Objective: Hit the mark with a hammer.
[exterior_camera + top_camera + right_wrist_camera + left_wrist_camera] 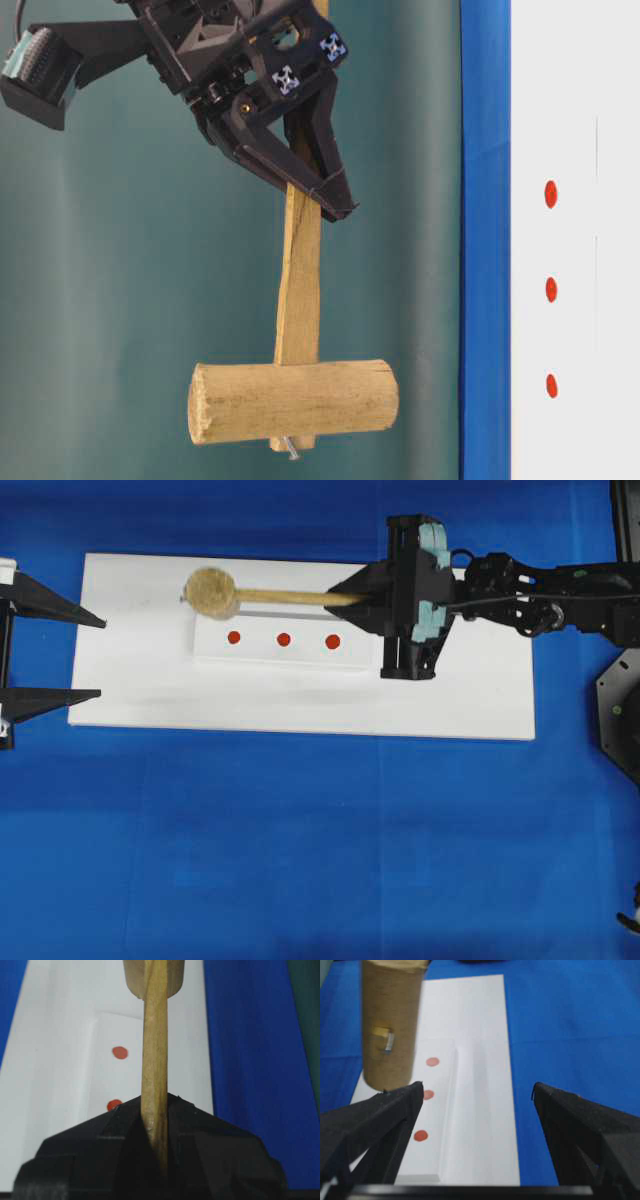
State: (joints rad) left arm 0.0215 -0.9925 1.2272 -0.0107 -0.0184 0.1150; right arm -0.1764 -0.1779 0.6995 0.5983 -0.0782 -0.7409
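Hammer [260, 595] first: I see it held off the white board [480, 695], its flat wooden handle pinched between my right gripper's [362, 598] fingers, which are pressed tight against both faces of the wood. In the right wrist view the handle runs straight out from between those fingers [200, 1125] to the thick cylindrical head at the far end. From overhead, the head sits well beyond the fingertips toward the left arm's side, over the far edge of the raised white strip [285, 640] that carries three red marks [283, 639]. The head looks nearest the mark farthest from the right fingers; the other two lie alongside the handle, closer to the fingertips. In the table-level view the head hangs clear of the board, not touching it.

My left gripper [100, 658] has its fingers spread wide with nothing between them, at the board's end opposite the right arm. In its wrist view the head's round side, with a small metal fastener [387, 1041] showing, stands just beyond the left-hand finger [375, 1120]. Blue cloth [300, 850] covers the bench around the board.
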